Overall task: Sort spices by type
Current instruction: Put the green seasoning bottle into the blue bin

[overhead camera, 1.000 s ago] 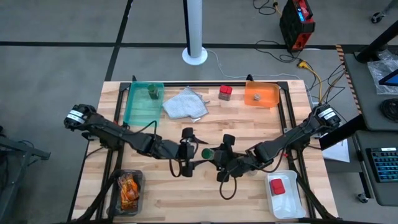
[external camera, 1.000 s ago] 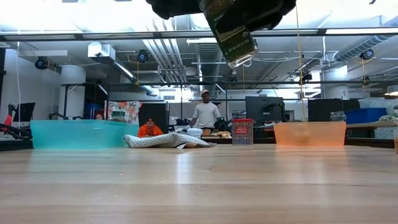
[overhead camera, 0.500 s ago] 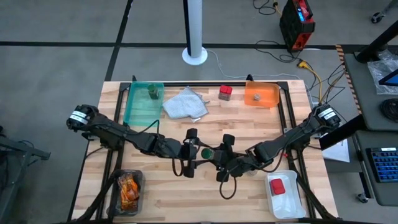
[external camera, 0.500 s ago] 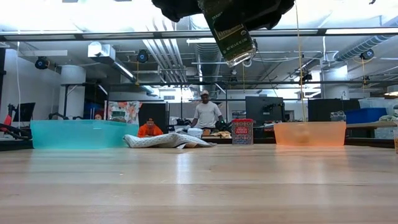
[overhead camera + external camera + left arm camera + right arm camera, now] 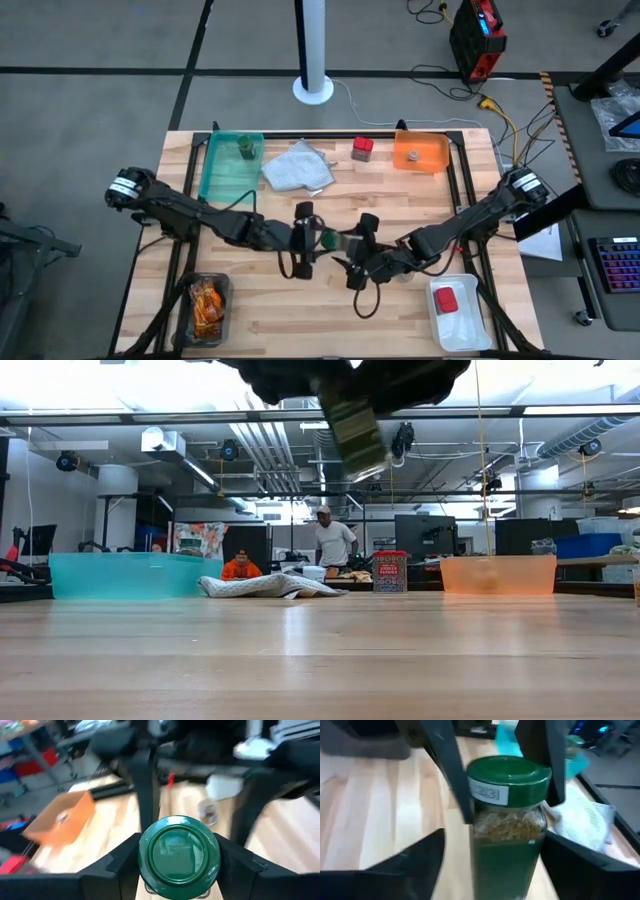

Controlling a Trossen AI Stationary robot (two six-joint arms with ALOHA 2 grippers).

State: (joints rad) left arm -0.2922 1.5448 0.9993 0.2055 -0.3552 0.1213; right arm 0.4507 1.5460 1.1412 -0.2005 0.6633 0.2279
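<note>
A green-capped spice jar (image 5: 333,240) hangs in the air over the table's middle, between my two grippers. My left gripper (image 5: 316,240) comes from the table's left and is shut on the jar's cap (image 5: 179,851). My right gripper (image 5: 350,252) comes from the right. It is open, and its fingers (image 5: 405,862) stand on either side of the jar's glass body (image 5: 507,847). The low view shows the jar (image 5: 350,420) tilted, high above the table. My left gripper pinches the rim of the green cap (image 5: 145,857) between its two fingers, one on each side. The fingers come nearly level from the table's left, along the jar's axis. The jar is lifted clear and tilted, its base toward my right gripper. My right gripper: I cannot tell whether a finger touches the jar's body.
At the far edge stand a teal tray (image 5: 222,178) holding another green-capped jar (image 5: 245,150), a pale grey cloth (image 5: 297,167), a red box (image 5: 362,149) and an orange tray (image 5: 432,150). A white tray (image 5: 462,325) with a red container is near right. A bin of orange packets (image 5: 205,305) is near left.
My left gripper has shut on the jar's cap. My right gripper has opened off the jar's body. The jar has shifted a little toward the table's left and shows blurred in the low view.
</note>
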